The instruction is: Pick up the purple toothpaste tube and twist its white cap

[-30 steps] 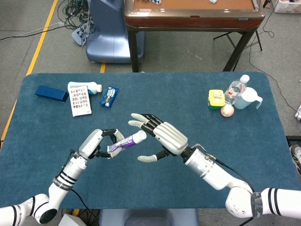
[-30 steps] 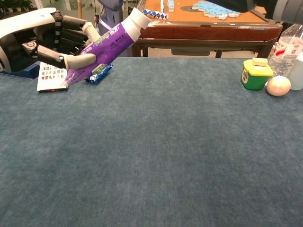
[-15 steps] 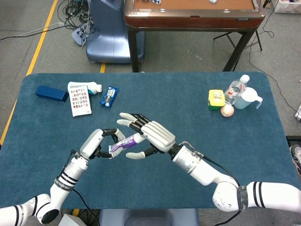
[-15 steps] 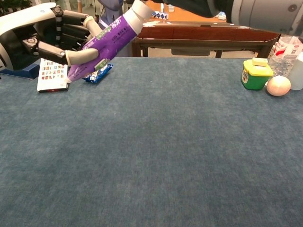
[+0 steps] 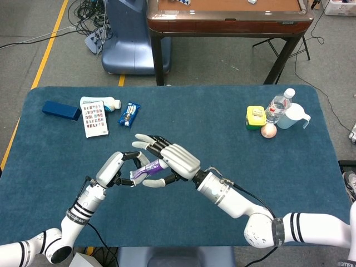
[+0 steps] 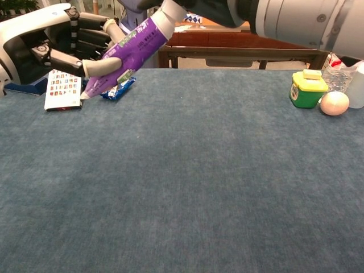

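My left hand (image 5: pixel 114 168) grips the lower body of the purple toothpaste tube (image 5: pixel 149 167) above the blue table, left of centre. In the chest view the tube (image 6: pixel 128 50) slants up to the right from the left hand (image 6: pixel 45 42), and its white cap (image 6: pixel 166 13) is at the top end. My right hand (image 5: pixel 172 158) is cupped over the cap end with fingers spread above and thumb below. It hides the cap in the head view. In the chest view the right hand (image 6: pixel 199 7) meets the cap at the top edge.
At the back left lie a blue box (image 5: pixel 61 110), a printed card (image 5: pixel 93 118), a small white bottle (image 5: pixel 111 103) and a blue snack packet (image 5: pixel 129 113). At the back right stand a yellow-green container (image 5: pixel 255 117), a water bottle (image 5: pixel 278 107), a clear jug (image 5: pixel 293 115) and a pale ball (image 5: pixel 268 129).
My right hand has moved left, from beside the cap to over it, and now covers the cap in the head view. The left hand has kept hold of the tube.
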You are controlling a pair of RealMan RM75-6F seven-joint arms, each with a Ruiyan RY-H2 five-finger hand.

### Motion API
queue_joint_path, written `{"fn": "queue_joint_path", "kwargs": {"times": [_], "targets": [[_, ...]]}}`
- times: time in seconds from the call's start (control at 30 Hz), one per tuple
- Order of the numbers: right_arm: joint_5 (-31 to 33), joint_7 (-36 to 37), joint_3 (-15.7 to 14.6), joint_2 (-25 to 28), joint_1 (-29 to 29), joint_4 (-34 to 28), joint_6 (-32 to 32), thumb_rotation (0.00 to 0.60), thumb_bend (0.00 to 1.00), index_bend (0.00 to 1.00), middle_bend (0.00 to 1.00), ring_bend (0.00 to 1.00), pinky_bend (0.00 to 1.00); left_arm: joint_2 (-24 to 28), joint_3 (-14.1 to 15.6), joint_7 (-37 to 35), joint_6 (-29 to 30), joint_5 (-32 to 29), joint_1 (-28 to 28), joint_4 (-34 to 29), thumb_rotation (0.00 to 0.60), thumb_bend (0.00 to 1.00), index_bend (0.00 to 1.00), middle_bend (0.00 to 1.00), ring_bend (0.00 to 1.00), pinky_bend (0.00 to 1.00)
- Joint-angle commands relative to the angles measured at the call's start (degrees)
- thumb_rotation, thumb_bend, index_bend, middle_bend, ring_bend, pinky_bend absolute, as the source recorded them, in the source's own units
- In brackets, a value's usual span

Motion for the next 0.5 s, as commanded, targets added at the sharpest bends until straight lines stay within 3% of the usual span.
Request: {"fn": "queue_joint_path", "kwargs": {"times": [0.03, 0.5], "targets": [[0.0, 0.5, 0.2, -0.7, 0.1, 0.4, 0.4, 0.119, 0.01, 0.0, 0.0, 0.0, 0.0, -0.1, -0.1, -0.2, 0.0, -0.2, 0.0, 0.1, 0.6, 0.49, 0.66, 0.82, 0.56, 0.47], [-2.0, 2.6, 0.2, -5.7, -0.1, 4.0, 4.0, 0.117, 0.01, 0.0, 0.0, 0.0, 0.0, -0.3, -1.2, -2.7, -0.5, -2.2, -0.1, -0.3, 0.6, 0.49, 0.67, 0.82, 0.56, 0.47]]}}
